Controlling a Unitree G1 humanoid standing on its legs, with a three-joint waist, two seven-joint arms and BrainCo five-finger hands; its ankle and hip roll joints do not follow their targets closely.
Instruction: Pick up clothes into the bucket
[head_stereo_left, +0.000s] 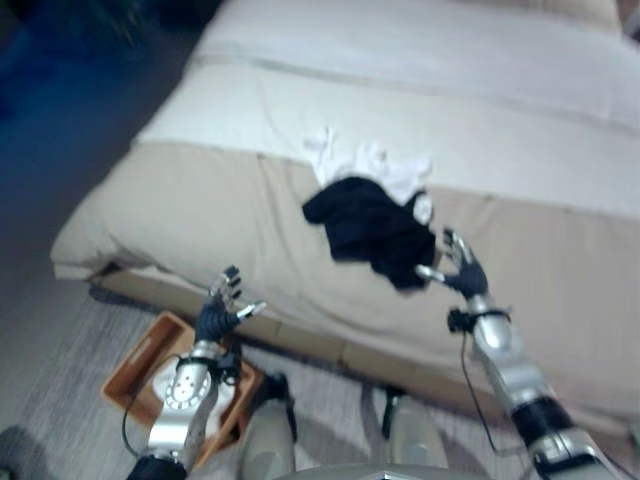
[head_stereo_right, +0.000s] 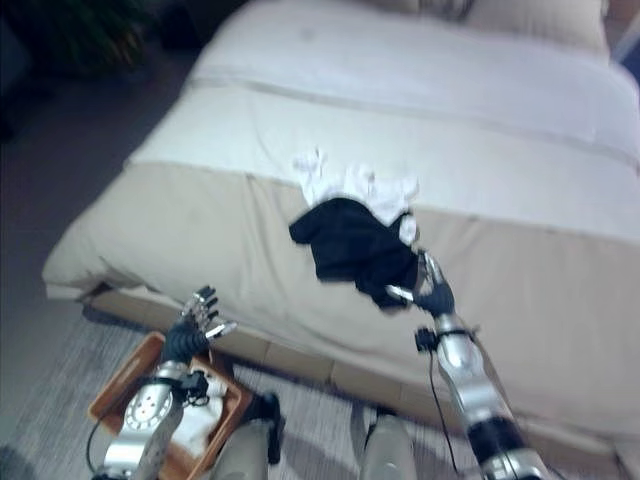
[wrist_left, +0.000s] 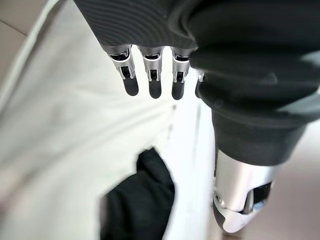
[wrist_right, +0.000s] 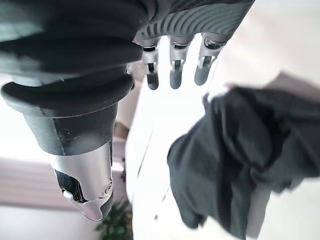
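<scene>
Bedroom with a wide bed (head_stereo_left: 200, 210) under a beige and white cover, grey rug (head_stereo_left: 60, 380) on the floor along its near side.

- On the rug at the far left, just below the bed edge: a brown wooden basket (head_stereo_left: 140, 355), some white cloth (head_stereo_right: 195, 420) already lying inside.
- Directly above the basket: left hand (head_stereo_left: 218, 310), raised in front of the bed's side, fingers (wrist_left: 152, 82) straight and spread, thumb out to the side, holding nothing, well apart from the clothes.
- Near the middle of the bed, on its front part: a crumpled white garment (head_stereo_left: 375, 165) on the cover, with a black garment (head_stereo_left: 370, 225) lying partly over its near edge and spilling toward the bed's front edge.
- Just right of the black garment, at its lower right corner: right hand (head_stereo_left: 460, 268), fingers (wrist_right: 172, 75) straight and relaxed, thumb pointing toward the dark cloth, nothing clamped; touching the cloth or just short of it, hard to tell.
- Right wrist view: black garment bunched in folds past the fingertips, not between them.
</scene>
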